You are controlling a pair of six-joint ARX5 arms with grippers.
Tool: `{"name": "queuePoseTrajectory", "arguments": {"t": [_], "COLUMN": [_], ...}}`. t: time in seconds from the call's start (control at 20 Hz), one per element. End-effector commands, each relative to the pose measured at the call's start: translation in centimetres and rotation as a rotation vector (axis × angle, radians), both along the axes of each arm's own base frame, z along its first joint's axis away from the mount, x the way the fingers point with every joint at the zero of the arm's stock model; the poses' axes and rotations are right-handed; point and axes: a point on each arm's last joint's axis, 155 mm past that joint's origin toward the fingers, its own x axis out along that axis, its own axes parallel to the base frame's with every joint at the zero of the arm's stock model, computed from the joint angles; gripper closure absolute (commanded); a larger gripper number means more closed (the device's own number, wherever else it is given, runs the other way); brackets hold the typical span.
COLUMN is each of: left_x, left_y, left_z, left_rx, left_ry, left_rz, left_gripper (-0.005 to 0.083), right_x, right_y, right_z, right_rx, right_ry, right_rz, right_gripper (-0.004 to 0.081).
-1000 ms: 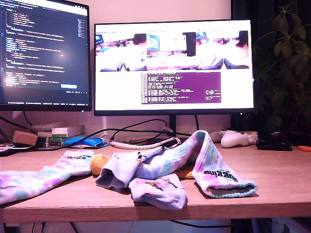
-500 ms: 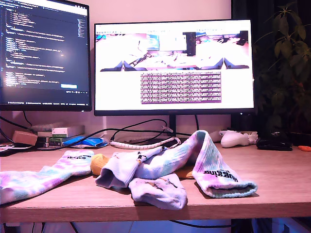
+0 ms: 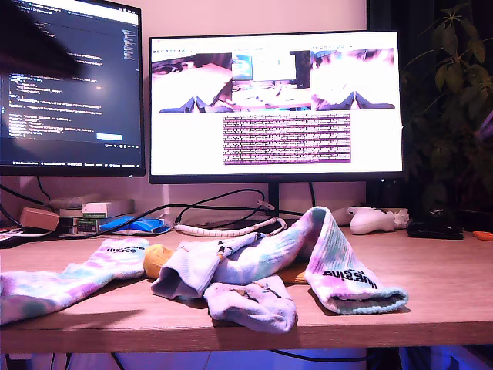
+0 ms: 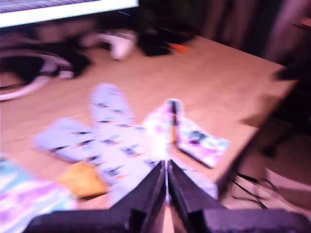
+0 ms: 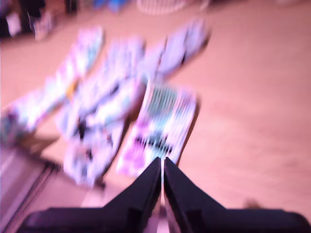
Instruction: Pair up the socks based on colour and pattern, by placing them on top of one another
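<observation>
The socks lie in a loose heap on the wooden desk (image 3: 431, 285). One tie-dye sock (image 3: 62, 281) stretches toward the exterior view's left, and another (image 3: 339, 262) drapes over the heap toward its right. Two pale blue bird socks (image 3: 250, 301) (image 3: 196, 266) lie between them, with a mustard sock (image 3: 158, 258) peeking out behind. My first gripper (image 4: 166, 167) hangs shut and empty above the blue socks (image 4: 112, 141) and mustard sock (image 4: 82, 177). My second gripper (image 5: 162, 165) is also shut and empty, above a tie-dye sock (image 5: 160, 126). Both wrist views are blurred.
Two monitors (image 3: 277, 108) stand at the back of the desk with cables (image 3: 223, 227), small boxes (image 3: 104, 210) and a white controller (image 3: 373, 221) beneath them. A plant (image 3: 454, 92) fills the exterior view's right. A dark blurred arm (image 3: 31, 46) shows at that view's upper left.
A dark blurred arm has come into the exterior view's upper left. The socks have not moved. The picture on the middle monitor has changed.
</observation>
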Motion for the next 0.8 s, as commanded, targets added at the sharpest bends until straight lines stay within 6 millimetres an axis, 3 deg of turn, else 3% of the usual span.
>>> {"name": "queuePoseTrajectory", "arguments": {"t": [0.0, 0.35, 0.55, 0.75], "left_x": [-0.1, -0.6, -0.6, -0.5], "left_y": [-1.0, -3.5, -3.6, -3.6], "left_z": [-0.7, -3.0, -3.2, -3.1], "left_rx": [0.003, 0.043, 0.046, 0.044], "left_ry": [0.010, 0.059, 0.064, 0.058], "left_rz": [-0.030, -0.108, -0.111, -0.107], "left_gripper": [0.0793, 0.0793, 0.0793, 0.0793], "right_x": [1.2, 6.2, 8.8, 10.6], "right_y": [1.4, 5.9, 6.0, 6.2], "right_z": [0.6, 0.9, 0.0, -1.1], "right_rx": [-0.020, -0.117, -0.245, -0.339], "right_ry": [0.016, 0.193, 0.313, 0.363], "right_rz": [0.050, 0.169, 0.174, 0.177], "right_gripper": [0.0745, 0.0554, 0.0392, 0.0358]}}
